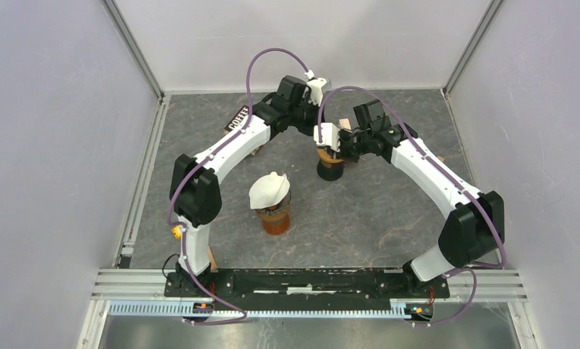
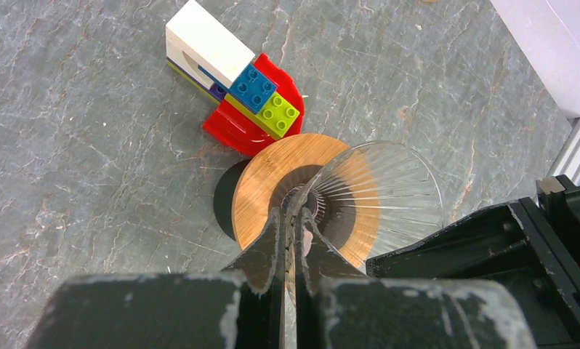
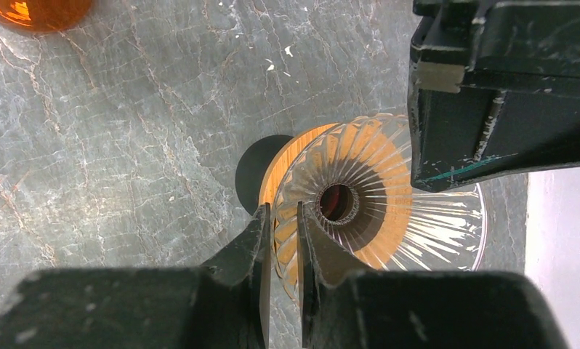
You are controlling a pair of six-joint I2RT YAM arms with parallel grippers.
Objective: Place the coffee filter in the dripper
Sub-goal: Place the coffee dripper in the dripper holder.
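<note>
A white filter (image 1: 270, 189) is seen resting atop an orange cup (image 1: 275, 219) near table centre. At its 1 o'clock, the glass dripper (image 1: 331, 163) is pinched by its rim in the narrowed left gripper (image 2: 293, 218) and right gripper (image 3: 281, 222). Toy bricks (image 2: 254, 91) lie just beyond.

The desk (image 1: 389, 218) was a dark grey slab with a stone look, veined with pale cracked lines and, seen close from the wrist views, flecked with small white specks. Plain pale walls closed it in on three sides: a back wall (image 1: 301, 36), a left wall (image 1: 47, 145) and a right wall (image 1: 549, 109), all with a faint lilac cast. Silver metal posts (image 1: 132, 47) rose slantwise at the two back corners. A grooved aluminium rail (image 1: 143, 182) ran along the desk's left edge, and a ribbed aluminium beam (image 1: 127, 280) crossed its near edge. The light was even and soft, leaving only short, dim shadows.
</note>
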